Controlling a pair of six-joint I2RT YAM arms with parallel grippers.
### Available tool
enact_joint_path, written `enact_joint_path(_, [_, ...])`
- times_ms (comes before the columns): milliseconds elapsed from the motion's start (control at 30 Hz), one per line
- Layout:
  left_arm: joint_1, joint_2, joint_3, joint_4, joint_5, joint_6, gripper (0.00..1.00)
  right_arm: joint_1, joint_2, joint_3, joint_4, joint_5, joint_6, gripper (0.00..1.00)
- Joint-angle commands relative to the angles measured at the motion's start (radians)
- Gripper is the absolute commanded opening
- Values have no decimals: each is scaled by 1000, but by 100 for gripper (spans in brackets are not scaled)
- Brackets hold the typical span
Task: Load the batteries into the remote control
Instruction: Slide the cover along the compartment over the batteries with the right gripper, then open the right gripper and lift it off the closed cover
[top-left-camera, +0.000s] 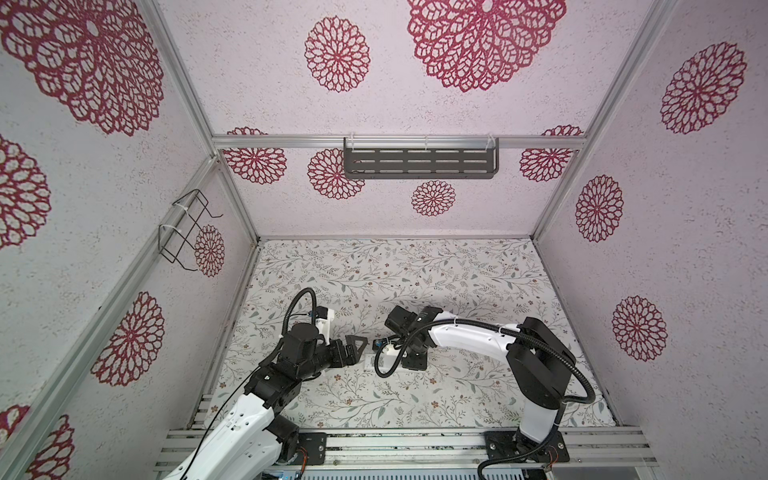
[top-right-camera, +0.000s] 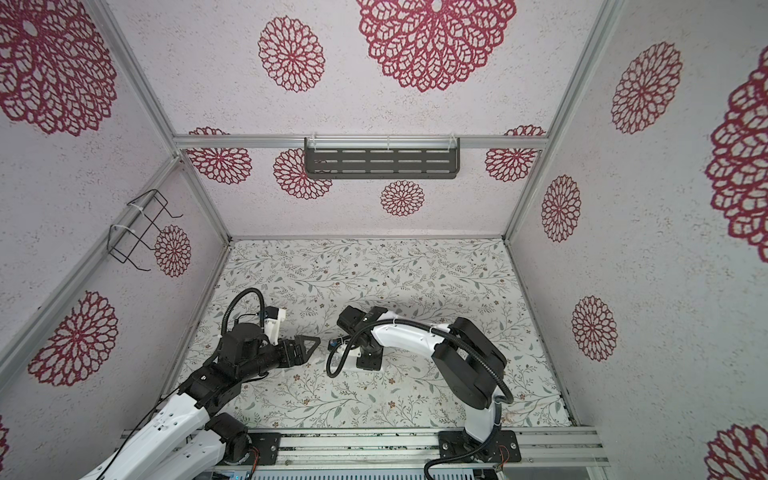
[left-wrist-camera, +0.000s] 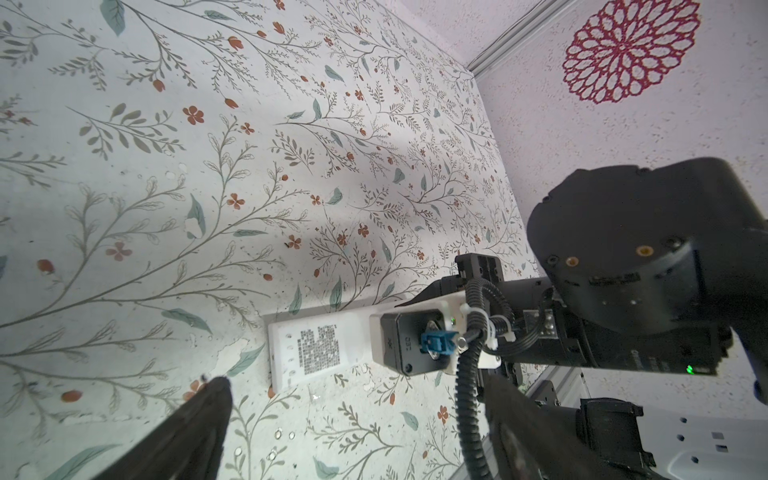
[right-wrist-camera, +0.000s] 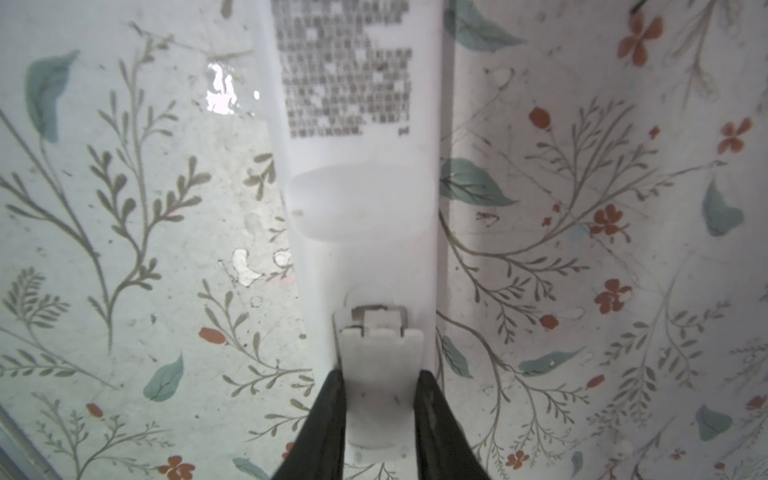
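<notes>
The remote control (left-wrist-camera: 316, 349) lies flat on the flowered table with its dark square label up; it also shows in the right wrist view (right-wrist-camera: 361, 199) and, as a sliver, in a top view (top-left-camera: 369, 362). My right gripper (right-wrist-camera: 380, 395) points down over one end, its fingers pressed on both sides of the white battery cover (right-wrist-camera: 382, 357). That cover sits slightly shifted, and a metal contact (right-wrist-camera: 376, 309) shows at its edge. My left gripper (left-wrist-camera: 357, 415) (top-left-camera: 357, 353) hangs open and holds nothing, just short of the remote's labelled end. The batteries are hidden.
The right arm's wrist camera and black cable (left-wrist-camera: 469, 374) hang over the remote's middle, close to my left fingers. A dark slotted shelf (top-left-camera: 419, 162) hangs on the back wall and a wire rack (top-left-camera: 187, 232) on the left wall. Aluminium rails (top-left-camera: 395, 444) run along the table's front.
</notes>
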Motion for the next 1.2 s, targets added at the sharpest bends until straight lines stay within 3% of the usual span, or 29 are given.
enact_joint_path(0, [5, -15, 6, 6, -12, 11, 97, 4, -48, -11, -28, 14, -14, 34])
enact_joint_path(400, [5, -24, 4, 2, -19, 10, 97, 7, -82, -23, -24, 19, -4, 43])
enact_joint_path(700, [5, -33, 6, -1, -29, 12, 97, 6, -152, -44, -19, -22, 31, 56])
enact_joint_path(933, [7, -28, -5, 39, 21, 7, 97, -32, -293, -165, 62, -95, 171, 64])
enact_joint_path(1167, [-16, 111, -17, 178, 150, -8, 97, -109, -318, -235, 89, -80, 420, 66])
